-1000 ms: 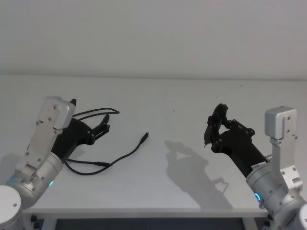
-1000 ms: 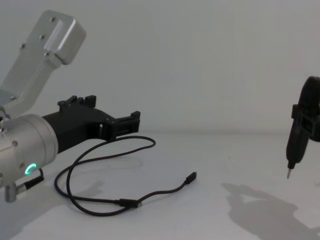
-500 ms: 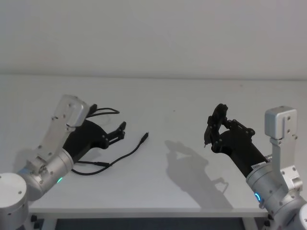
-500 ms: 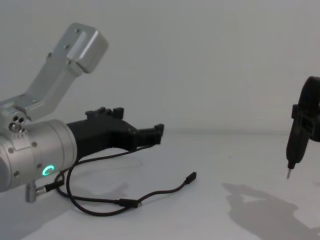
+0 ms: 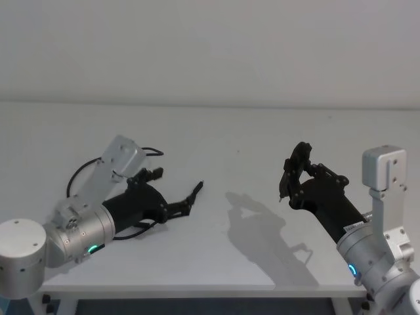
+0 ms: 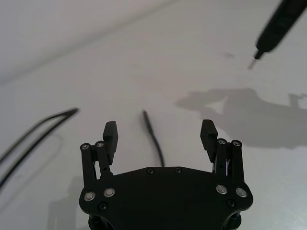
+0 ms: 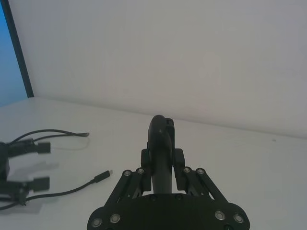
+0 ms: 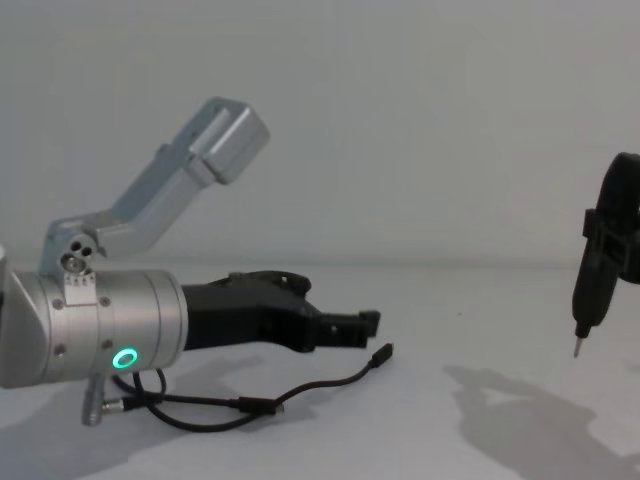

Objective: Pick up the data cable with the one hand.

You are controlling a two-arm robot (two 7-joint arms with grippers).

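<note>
Left gripper [image 6: 159, 125] lower, farther forward, jaws apart above data cable [image 8: 320, 385]

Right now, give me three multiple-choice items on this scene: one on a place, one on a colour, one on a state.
1. Where is the left gripper?
A. Low over the data cable, on the robot's left
B. Raised high on the right
C. Off the table

2. What colour is the glowing ring on the left arm?
A. Red
B. Green
C. White

3. How do the left gripper's fingers stand?
A. Shut on the cable
B. Open, with the cable lying between them, ungripped
C. Shut on nothing

Answers:
1 A: the head view shows it low above the cable; the right gripper is the raised one.
2 B: it glows green in the chest view.
3 B: the left wrist view shows the fingers apart.
</note>
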